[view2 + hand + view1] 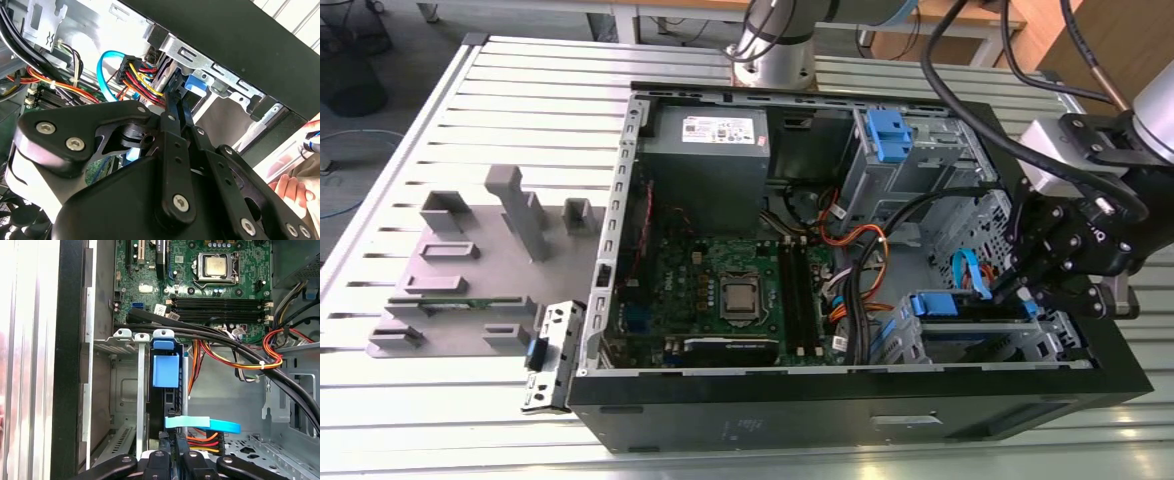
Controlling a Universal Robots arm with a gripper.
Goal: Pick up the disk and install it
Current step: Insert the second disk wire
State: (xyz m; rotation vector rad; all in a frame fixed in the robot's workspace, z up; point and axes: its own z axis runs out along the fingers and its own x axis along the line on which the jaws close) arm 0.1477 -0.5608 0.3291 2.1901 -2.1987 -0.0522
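A: Nearest to us in both wrist views is the black metal gripper [175, 460], its linkage arms and screw heads across the foreground. In the first wrist view its fingers [181, 447] sit close together on the edge of the disk [167, 405], a dark flat drive standing on edge in blue plastic rails, so we read the gripper as clamped on it.

B: Where is the disk?

A: It stands in a slot of the silver metal drive cage [125, 390] at a corner of the open black computer case [854, 410]. A bare blue plastic latch tab [165, 371] shows at its far end. A flat light blue data cable [202, 424] crosses just beside the fingers, over a bundle of red, yellow and orange wires [205, 436].

B: And beyond that?

A: Thick black cables [210, 337] run past the cage, then comes the green motherboard [220, 285] with its silver processor. In the exterior view a grey power-supply box [710, 140] sits at the far end of the case, and a grey plastic fixture with upright blocks [467, 270] rests on the slatted metal table [400, 400] towards the exterior view's left. In the second wrist view a person's fingers [292, 187] show beyond the case wall
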